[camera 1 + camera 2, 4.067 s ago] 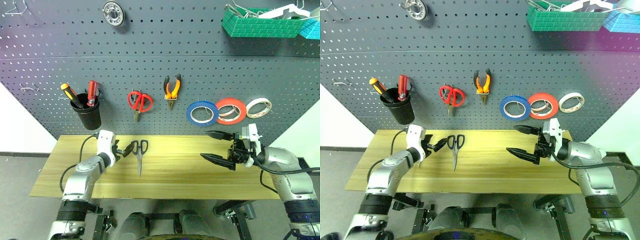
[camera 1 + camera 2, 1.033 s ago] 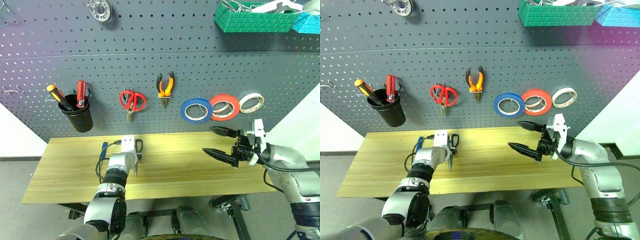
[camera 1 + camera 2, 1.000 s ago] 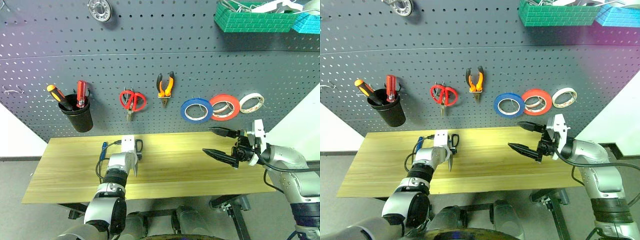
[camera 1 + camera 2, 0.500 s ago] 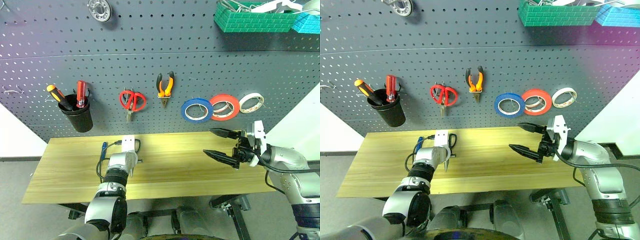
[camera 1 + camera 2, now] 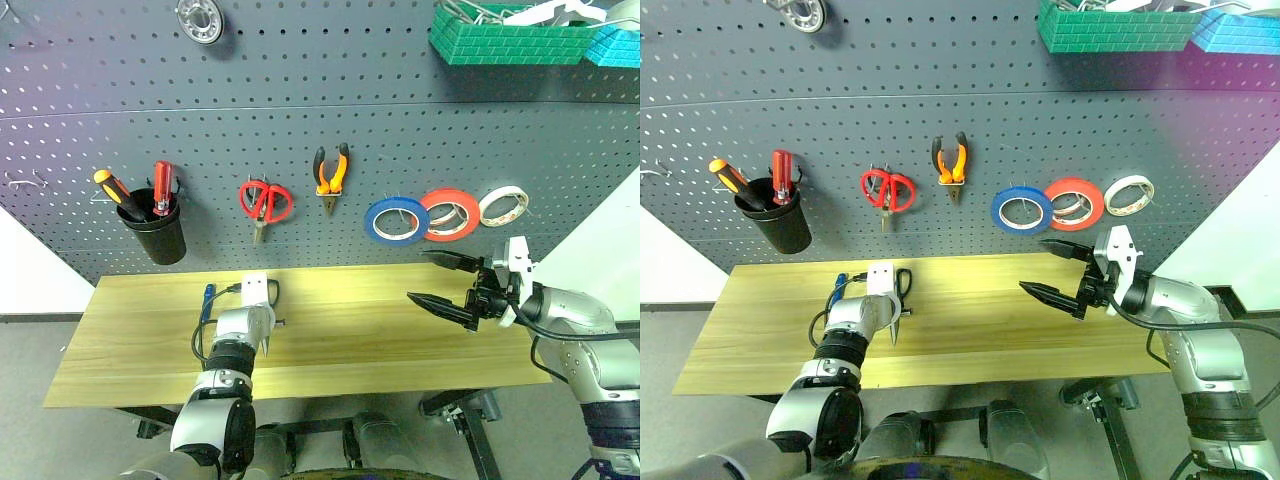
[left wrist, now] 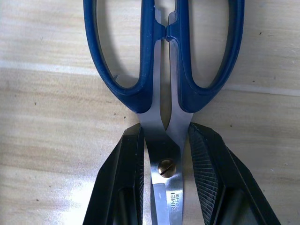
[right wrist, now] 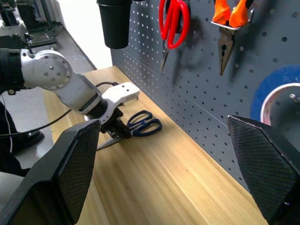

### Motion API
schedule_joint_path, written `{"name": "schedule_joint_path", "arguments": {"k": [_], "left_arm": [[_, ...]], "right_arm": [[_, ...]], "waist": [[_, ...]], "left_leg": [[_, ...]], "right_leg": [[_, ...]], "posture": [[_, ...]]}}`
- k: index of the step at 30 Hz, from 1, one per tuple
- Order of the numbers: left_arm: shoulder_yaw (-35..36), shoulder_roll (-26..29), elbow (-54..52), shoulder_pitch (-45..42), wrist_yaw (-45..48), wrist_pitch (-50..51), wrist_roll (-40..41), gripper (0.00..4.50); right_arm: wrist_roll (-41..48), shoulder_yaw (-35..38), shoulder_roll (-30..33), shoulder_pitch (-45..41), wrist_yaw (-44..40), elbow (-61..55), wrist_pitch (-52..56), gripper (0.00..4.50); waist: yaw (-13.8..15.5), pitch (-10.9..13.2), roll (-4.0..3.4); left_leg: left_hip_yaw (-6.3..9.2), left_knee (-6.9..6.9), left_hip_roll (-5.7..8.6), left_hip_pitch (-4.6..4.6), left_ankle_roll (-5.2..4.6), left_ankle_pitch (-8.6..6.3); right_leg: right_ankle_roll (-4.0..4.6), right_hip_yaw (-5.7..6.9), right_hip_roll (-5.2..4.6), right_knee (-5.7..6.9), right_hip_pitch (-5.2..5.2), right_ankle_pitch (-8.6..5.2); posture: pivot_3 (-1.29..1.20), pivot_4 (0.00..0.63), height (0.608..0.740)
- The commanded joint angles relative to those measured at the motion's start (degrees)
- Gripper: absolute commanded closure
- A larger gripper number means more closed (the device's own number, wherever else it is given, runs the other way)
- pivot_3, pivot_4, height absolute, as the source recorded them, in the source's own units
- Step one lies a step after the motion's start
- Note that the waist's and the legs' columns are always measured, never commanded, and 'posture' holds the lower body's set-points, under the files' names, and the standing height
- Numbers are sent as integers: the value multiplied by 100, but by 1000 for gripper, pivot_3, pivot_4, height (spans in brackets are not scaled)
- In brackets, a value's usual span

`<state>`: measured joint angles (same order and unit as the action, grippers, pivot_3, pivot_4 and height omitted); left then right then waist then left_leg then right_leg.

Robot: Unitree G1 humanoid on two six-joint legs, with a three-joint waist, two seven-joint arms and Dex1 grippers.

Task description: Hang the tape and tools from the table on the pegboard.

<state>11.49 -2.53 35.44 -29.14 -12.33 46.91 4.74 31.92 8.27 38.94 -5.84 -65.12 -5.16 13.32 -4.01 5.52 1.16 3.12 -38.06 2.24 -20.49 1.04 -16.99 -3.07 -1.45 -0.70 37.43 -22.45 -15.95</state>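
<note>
While the left gripper points down at the table, its two black fingers are closed in on the steel blades of the scissors, one finger pressed against each side at the pivot screw. The scissors lie flat on the table with their dark handle loops just beyond the fingertips, toward the pegboard, and their blades running back under the gripper. Seen from the head, the scissors' handles sit close to the table's back edge, below the red-handled scissors that hang on the pegboard.

A blue-handled screwdriver lies on the table just left of the left gripper, also near the back edge.

On the pegboard, right of the red-handled scissors, hang the pliers, then the blue tape, a red roll touching it, and a cream-white roll. A black cup with two screwdrivers hangs at the left end of that row.

The right gripper is raised above the table's right part, below the tape rolls, its fingers spread wide and holding nothing.
</note>
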Motion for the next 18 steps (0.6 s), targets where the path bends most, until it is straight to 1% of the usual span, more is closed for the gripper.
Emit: {"name": "schedule_joint_path", "arguments": {"k": [1, 7, 10, 13, 18], "left_arm": [[-123, -3, -425, 62, 108, 259, 25, 3428], [-534, 195, -1224, 275, 558, 456, -83, 3428], [-884, 463, -1605, 392, 1081, 461, -77, 3428], [-1270, 810, -1909, 547, 1396, 480, -230, 3428], [-1723, 1292, -2536, 971, 2001, 539, -246, 3428]], "right_arm": [[-24, 24, -64, -183, -43, 42, -172, 0], [-70, -31, -106, -310, -97, 228, -257, 0], [-91, -47, -124, -347, -120, 287, -300, 0], [-120, -47, -133, -382, -153, 348, -330, 0], [-151, -44, -138, -484, -196, 460, -355, 0]], "waist": [[3, 0, 0], [8, 0, -1], [4, -2, -3], [5, -4, -6], [7, -7, -11]], "left_leg": [[0, 0, 0, 0, 0, 0], [0, 0, 0, -7, 0, 0], [0, 2, 0, -8, 0, 0], [0, 3, 0, -8, 1, 0], [0, 6, 0, -7, 0, 0]], "right_leg": [[0, 0, 0, 0, 0, 0], [12, 0, 0, -4, -4, 7], [24, 0, -1, -4, -6, 14], [25, 0, -1, -4, -7, 15], [27, -1, -2, -6, -7, 16]], "posture": [[-172, 56, 730], [-158, 45, 730], [-152, 41, 730], [-152, 41, 730], [-144, 38, 730]]}}
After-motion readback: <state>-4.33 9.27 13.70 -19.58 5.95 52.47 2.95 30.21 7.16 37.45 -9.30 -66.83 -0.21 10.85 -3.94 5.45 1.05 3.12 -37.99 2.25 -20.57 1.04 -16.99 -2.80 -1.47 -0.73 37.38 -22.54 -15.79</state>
